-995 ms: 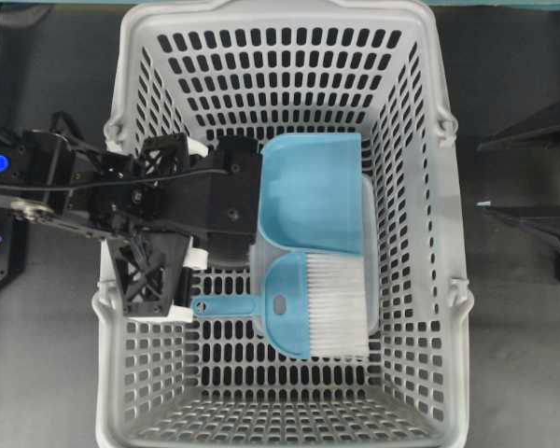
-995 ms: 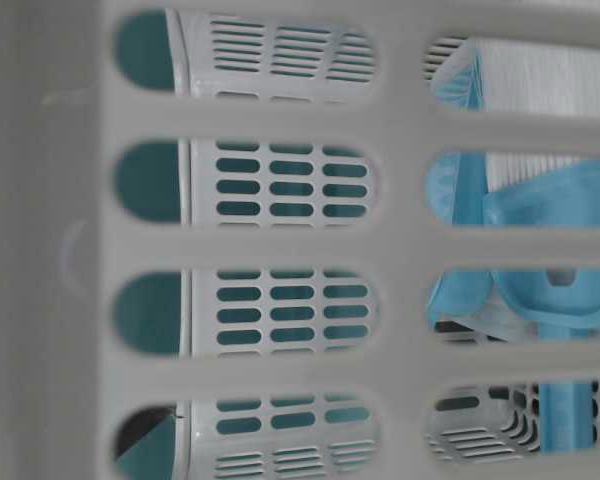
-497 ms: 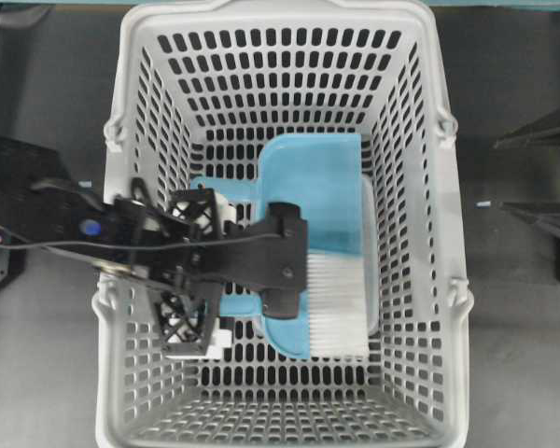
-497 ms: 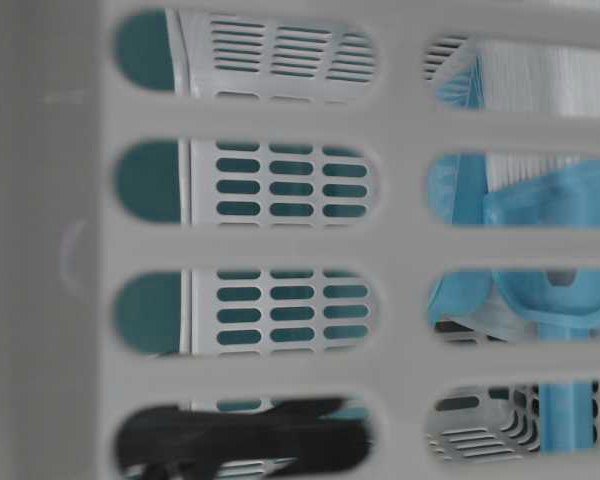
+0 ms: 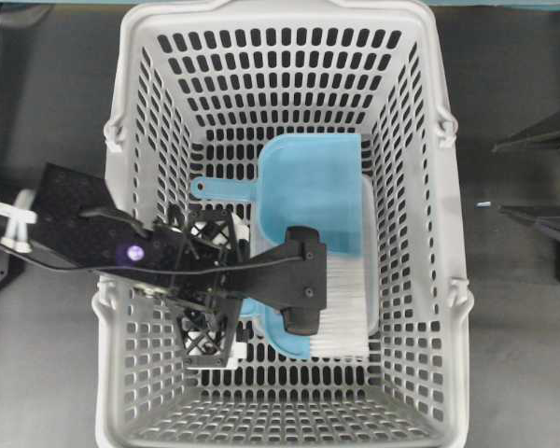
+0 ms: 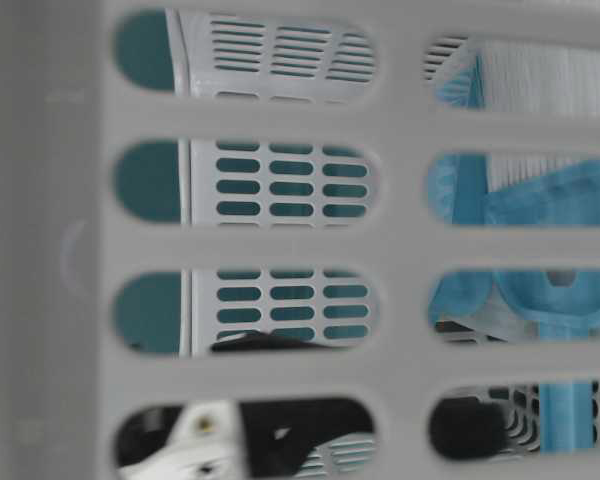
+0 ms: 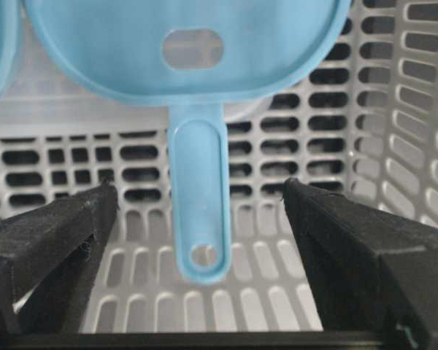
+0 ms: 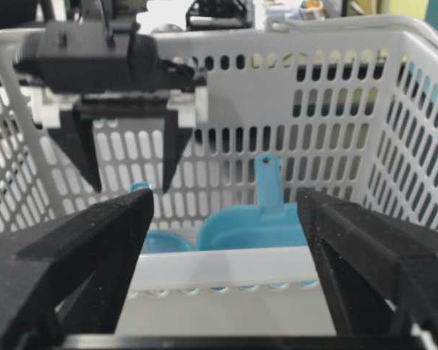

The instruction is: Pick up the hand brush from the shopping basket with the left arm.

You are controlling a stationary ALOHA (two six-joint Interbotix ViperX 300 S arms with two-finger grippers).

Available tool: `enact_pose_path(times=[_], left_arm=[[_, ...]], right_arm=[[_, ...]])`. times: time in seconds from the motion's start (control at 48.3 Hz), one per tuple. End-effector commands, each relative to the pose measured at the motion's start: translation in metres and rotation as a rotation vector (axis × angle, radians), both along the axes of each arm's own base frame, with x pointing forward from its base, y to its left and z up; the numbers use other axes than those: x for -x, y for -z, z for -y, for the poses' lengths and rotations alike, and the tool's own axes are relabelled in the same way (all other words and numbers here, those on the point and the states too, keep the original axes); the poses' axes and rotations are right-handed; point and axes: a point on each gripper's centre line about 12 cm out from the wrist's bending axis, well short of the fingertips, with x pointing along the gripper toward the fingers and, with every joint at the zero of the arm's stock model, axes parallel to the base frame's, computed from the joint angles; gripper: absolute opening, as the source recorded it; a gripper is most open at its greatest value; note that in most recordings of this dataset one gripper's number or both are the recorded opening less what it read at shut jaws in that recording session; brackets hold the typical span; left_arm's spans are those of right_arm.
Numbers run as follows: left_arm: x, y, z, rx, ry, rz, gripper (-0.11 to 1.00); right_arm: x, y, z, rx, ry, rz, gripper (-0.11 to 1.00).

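The hand brush lies in the shopping basket, white bristles to the right, head partly under my left wrist. In the left wrist view its thin light-blue handle points at the camera, lying on the slotted floor between the two black fingers without touching either. My left gripper is open, low inside the basket, straddling that handle. My right gripper is open and holds nothing, outside the basket's right rim. From there the left gripper shows hanging over the handle end.
A light-blue dustpan lies just behind the brush, its handle pointing left near the left gripper's upper finger. The basket's left wall stands close beside the left arm. Through the table-level slots the brush and black gripper parts show.
The left gripper opened and came down and toward the front of the basket, so that it now straddles the brush handle. The right gripper drew back slightly to the right.
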Motion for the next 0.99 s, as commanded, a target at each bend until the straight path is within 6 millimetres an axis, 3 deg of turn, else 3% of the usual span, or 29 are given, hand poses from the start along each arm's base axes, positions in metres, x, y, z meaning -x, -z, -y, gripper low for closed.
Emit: enact_pose_path(times=[0.0, 0.29, 0.435, 0.974], left_arm=[[-0.004, 0.009, 0.002, 0.002, 0.004, 0.017, 0.91], [0.001, 0.057, 0.001, -0.005, 0.01, -0.021, 0.91], [0.002, 0.068, 0.0, -0.005, 0.01, -0.024, 0.91], [0.0, 0.067, 0.002, -0.003, 0.021, -0.005, 0.86]], right_arm=[[-0.001, -0.004, 0.001, -0.004, 0.007, 0.014, 0.76], [-0.001, -0.001, 0.003, -0.007, 0.019, 0.009, 0.76], [0.0, 0.0, 0.003, -0.006, 0.019, 0.017, 0.76], [0.004, 0.004, 0.005, -0.017, 0.031, 0.03, 0.76]])
